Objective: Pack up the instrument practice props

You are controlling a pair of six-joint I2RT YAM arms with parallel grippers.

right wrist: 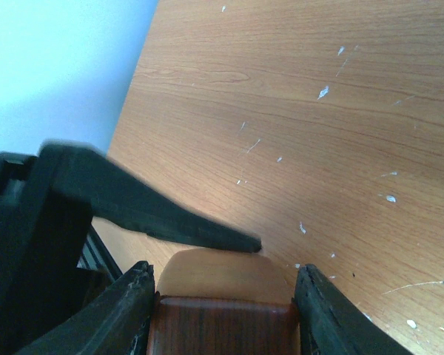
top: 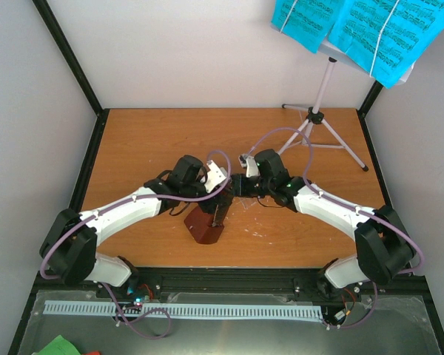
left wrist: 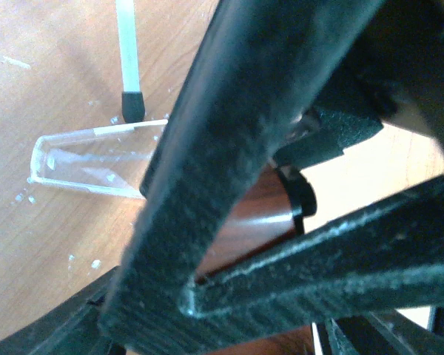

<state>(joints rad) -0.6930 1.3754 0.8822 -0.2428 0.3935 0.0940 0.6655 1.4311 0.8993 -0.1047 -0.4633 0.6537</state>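
Near the middle of the table [top: 148, 148] sits the dark red-brown metronome [top: 206, 229], both arms meeting over it. The right gripper [right wrist: 226, 275] is clamped on its upper body, one finger against each side, while the left gripper [top: 220, 209] has its jaws spread apart around the same body (whether either finger touches the wood I cannot tell). Just beyond, the clear cover [left wrist: 89, 159] lies on its side on the tabletop, off the metronome, and in the far right corner stands the pale tripod music stand [top: 322, 89] with the cyan sheet-music pages [top: 370, 33] on its desk.
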